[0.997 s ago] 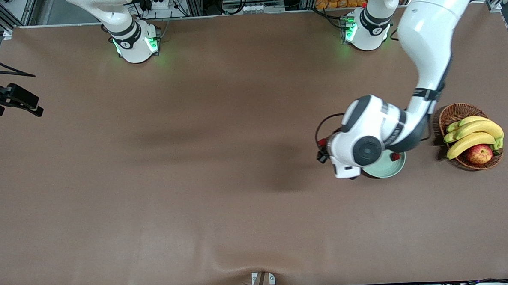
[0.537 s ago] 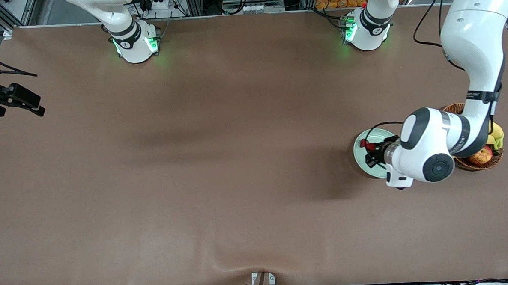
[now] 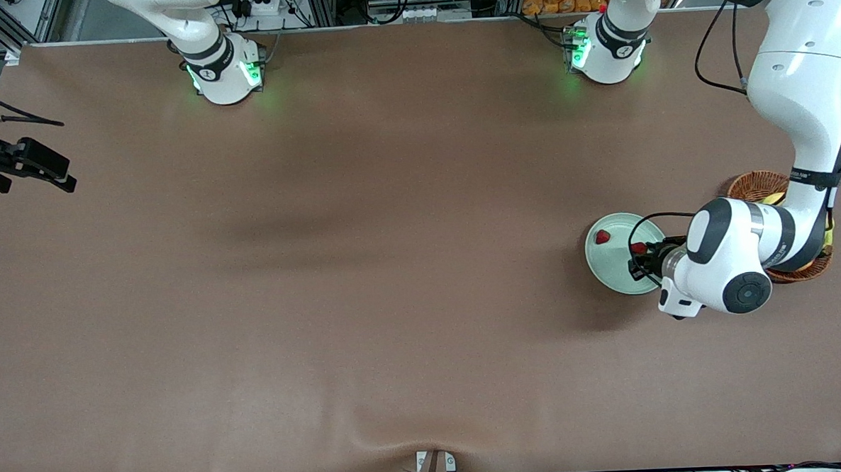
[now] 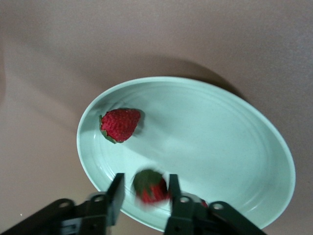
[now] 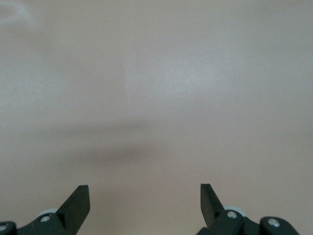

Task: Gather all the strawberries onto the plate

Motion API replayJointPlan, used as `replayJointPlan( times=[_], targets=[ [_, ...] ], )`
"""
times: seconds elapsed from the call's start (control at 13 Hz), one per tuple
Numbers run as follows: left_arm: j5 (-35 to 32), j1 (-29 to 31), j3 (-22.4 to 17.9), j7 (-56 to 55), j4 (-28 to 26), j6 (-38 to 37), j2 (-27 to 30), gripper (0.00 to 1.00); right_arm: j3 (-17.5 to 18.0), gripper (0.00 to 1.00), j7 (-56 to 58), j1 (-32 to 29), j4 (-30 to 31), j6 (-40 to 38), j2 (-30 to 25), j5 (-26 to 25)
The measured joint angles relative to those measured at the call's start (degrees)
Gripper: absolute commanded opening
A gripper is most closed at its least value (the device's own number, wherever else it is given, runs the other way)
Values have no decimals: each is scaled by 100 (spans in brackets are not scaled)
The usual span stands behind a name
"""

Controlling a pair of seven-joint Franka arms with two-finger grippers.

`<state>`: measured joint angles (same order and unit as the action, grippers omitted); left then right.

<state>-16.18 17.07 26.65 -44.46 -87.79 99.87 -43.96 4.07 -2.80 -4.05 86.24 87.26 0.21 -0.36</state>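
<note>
Over the plate [image 3: 615, 270], the left end effector [image 4: 145, 196] has its fingers just parted around a blurred strawberry [image 4: 150, 186]; another strawberry [image 4: 120, 124] lies inside. This looks like the release step; next, lift clear. The right end effector [image 5: 145, 203] waits, wide open.

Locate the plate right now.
The plate sits toward the left arm's end of the table, beside the wicker basket, under the left gripper.

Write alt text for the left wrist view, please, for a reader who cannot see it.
The left claw hangs over a pale green plate with a blurred strawberry between its fingers. Another strawberry lies on the plate, which sits on a brown table.
</note>
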Motion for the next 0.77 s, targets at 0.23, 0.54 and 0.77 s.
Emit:
replayJointPlan(
  times=[0.23, 0.54, 0.77],
  targets=[
    [-3, -5, 59, 5, 79, -18, 43, 100, 11, 100, 7, 19, 0, 13, 3, 0],
    [-3, -13, 389, 57, 322, -543, 673, 100, 33, 100, 8, 205, -1, 17, 7, 0],
    [-3, -12, 696, 59, 502, -899, 1577, 100, 28, 100, 8, 230, -2, 18, 16, 0]
  ],
)
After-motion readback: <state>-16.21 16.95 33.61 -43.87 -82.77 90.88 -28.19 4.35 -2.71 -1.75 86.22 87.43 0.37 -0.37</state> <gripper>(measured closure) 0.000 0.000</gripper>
